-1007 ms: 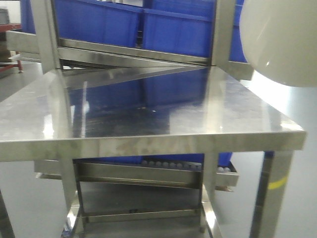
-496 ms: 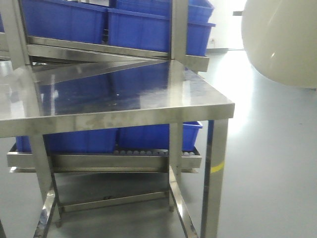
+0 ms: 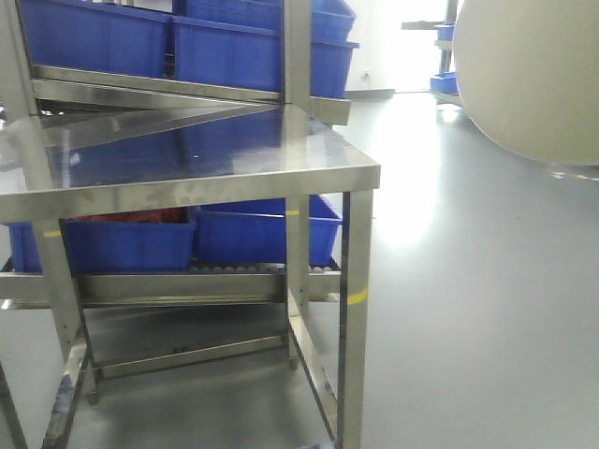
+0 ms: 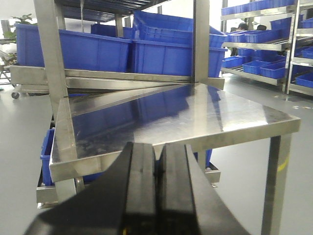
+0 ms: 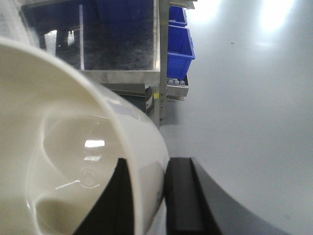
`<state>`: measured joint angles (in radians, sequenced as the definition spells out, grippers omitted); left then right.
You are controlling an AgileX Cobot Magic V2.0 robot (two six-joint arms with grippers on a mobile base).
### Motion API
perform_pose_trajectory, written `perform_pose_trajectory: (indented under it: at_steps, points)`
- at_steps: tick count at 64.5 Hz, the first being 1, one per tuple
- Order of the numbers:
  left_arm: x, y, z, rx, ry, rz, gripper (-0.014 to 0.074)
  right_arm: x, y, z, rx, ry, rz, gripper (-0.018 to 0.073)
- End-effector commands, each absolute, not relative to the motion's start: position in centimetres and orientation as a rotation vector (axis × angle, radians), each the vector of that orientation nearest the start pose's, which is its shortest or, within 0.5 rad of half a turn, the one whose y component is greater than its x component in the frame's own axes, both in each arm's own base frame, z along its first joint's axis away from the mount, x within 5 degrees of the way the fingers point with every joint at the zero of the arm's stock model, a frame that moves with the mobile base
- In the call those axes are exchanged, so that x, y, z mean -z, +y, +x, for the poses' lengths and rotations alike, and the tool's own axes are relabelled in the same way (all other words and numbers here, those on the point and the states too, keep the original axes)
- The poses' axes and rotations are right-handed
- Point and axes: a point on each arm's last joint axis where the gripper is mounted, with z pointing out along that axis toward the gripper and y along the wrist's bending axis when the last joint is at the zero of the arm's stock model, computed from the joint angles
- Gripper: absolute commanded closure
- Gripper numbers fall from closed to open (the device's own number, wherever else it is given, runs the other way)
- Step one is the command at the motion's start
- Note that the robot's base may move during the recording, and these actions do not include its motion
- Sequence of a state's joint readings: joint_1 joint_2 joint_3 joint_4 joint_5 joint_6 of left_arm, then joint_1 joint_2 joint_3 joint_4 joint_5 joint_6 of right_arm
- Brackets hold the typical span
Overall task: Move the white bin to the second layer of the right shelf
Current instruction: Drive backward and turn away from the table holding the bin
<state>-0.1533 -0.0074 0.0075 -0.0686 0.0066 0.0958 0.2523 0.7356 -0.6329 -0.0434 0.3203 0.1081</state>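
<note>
Grey floor [image 3: 487,309]: smooth and glossy, with glare patches, taking up the right half of the front view. Table [image 3: 187,178]: flat polished steel top on square steel legs, occupying the left of the front view and mirroring the blue above it; nothing rests on the part shown. Rack [image 3: 298,94]: steel-framed, standing directly behind the table, its uprights rising past the table's rear edge. Blue crates [image 3: 253,51]: several, side by side on the rack level above the table top, with more on the level below it. Roller track [image 3: 243,269]: a row of small white rollers under the lower crates, behind a steel front rail. Far racks [image 4: 264,46]: further shelving loaded with blue crates, in the background of the left wrist view. White bin [image 3: 533,75]: glossy cream tub, held in the air at the upper right of the front view, well right of the table and above bare floor. Right claw [image 5: 146,200]: clamped over the bin's wall, one black finger inside and one outside. Left claw [image 4: 156,166]: fingers pressed together, holding nothing, pointing at the table's edge. Yellow tape [image 3: 356,297]: a small mark on the table's front leg.
</note>
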Motion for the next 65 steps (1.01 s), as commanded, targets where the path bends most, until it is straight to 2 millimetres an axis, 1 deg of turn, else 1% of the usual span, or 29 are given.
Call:
perform_pose_trajectory:
  at_steps: [1, 65]
  points:
    - [-20.78, -0.8, 5.5, 0.11, 1.42, 0.115, 0.0512, -35.14, 3.64, 14.95, -0.215, 1.756, -0.153, 0.0503]
    - [-20.78, -0.8, 5.5, 0.11, 1.42, 0.115, 0.0512, -35.14, 3.64, 14.95, -0.215, 1.756, -0.153, 0.0503]
